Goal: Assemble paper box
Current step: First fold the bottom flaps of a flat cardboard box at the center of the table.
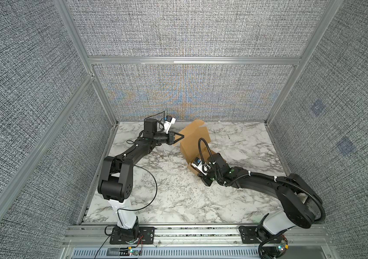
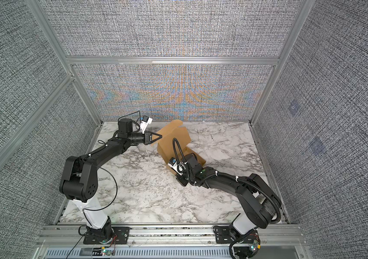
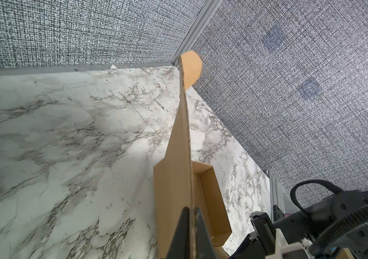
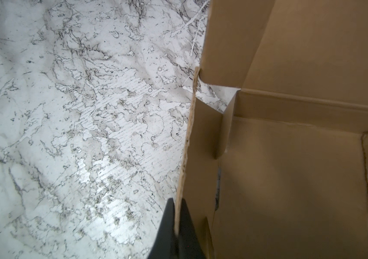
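Left wrist view: left claw [image 3: 192, 228] pinches the box [image 3: 174, 179] by its lid edge; right claw [image 4: 177, 222] clamps a side wall. Best to swing the lid over slowly, wall held upright.

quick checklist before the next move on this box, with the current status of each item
1. left gripper shut on the lid panel edge: ok
2. right gripper shut on the side wall: ok
3. lid panel standing open: ok
4. corner flap closed against the held wall: not ok, the table shows through a gap
5. paper box sitting flat on the table: cannot tell, its underside is hidden
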